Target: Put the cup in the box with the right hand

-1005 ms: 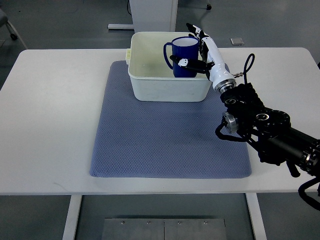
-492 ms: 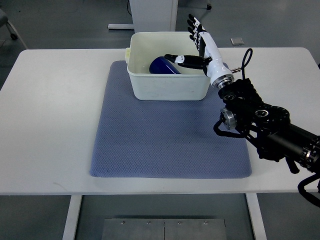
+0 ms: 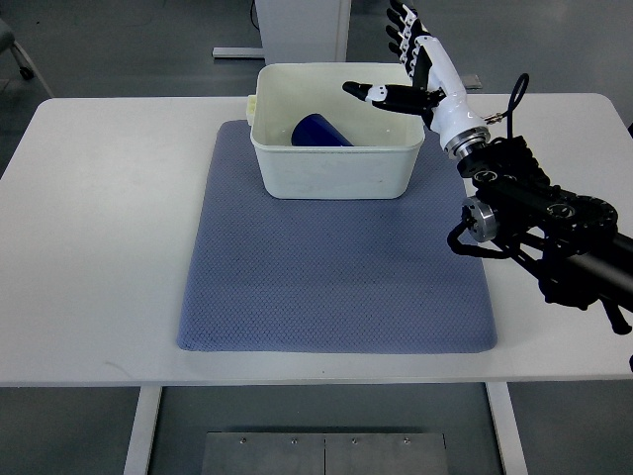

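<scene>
Surface: white table [image 3: 109,228] with a grey-blue mat [image 3: 336,267] across its middle, grey floor around.
Box: cream box [image 3: 336,176] on the mat's far edge, toward the table's far side.
Cup: blue cup [image 3: 318,132] tipped on its side inside the box, near the middle.
Right hand: right hand [image 3: 413,61] raised over the box's far right corner – fingers [image 3: 404,28] spread, thumb out over the box, holding nothing, clear of the cup.
Open room: bare mat in front of the box – bare table along the left edge.
</scene>
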{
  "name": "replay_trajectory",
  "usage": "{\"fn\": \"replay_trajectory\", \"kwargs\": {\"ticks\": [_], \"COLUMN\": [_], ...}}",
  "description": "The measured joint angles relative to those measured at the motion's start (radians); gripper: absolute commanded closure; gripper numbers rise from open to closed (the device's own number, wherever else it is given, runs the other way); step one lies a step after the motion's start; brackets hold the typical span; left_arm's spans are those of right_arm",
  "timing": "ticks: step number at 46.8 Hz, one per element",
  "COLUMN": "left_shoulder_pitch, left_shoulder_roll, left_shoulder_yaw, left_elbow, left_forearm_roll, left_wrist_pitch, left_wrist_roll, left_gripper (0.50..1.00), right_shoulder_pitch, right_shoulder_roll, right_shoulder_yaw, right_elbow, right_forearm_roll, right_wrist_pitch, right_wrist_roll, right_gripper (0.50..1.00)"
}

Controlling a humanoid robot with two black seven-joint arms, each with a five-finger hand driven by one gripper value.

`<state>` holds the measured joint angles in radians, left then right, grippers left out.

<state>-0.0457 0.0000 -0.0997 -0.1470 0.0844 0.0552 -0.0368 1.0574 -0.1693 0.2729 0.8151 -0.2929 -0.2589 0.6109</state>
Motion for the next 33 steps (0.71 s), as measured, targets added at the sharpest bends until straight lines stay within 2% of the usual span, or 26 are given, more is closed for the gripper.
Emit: {"fn": "replay_trajectory", "kwargs": {"ticks": [11, 16, 25, 33], "left_shoulder_pitch": [0.000, 0.000, 0.000, 0.000], "left_shoulder_roll": [0.000, 0.000, 0.000, 0.000], "left_shoulder_yaw": [0.000, 0.000, 0.000, 0.000], "left_elbow": [0.000, 0.000, 0.000, 0.000], "left_forearm_roll": [0.000, 0.000, 0.000, 0.000], "left_wrist_pitch": [0.000, 0.000, 0.000, 0.000], "left_wrist_roll": [0.000, 0.000, 0.000, 0.000], "left_gripper": [0.500, 0.500, 0.500, 0.500], "right_shoulder_pitch": [-0.051, -0.099, -0.185, -0.266], "right_shoulder_roll": [-0.120, -0.144, -0.187, -0.203], "right_shoulder_yaw": [0.048, 0.097, 0.192, 0.310], "right_elbow": [0.061, 0.069, 0.070, 0.067], "right_forearm_roll": [0.002, 0.002, 0.002, 0.000], "right_wrist_pitch": [0.016, 0.033, 0.112, 0.193], "right_wrist_roll": [0.000, 0.000, -0.015, -0.076], "right_gripper": [0.502, 0.502, 0.502, 0.502]}}
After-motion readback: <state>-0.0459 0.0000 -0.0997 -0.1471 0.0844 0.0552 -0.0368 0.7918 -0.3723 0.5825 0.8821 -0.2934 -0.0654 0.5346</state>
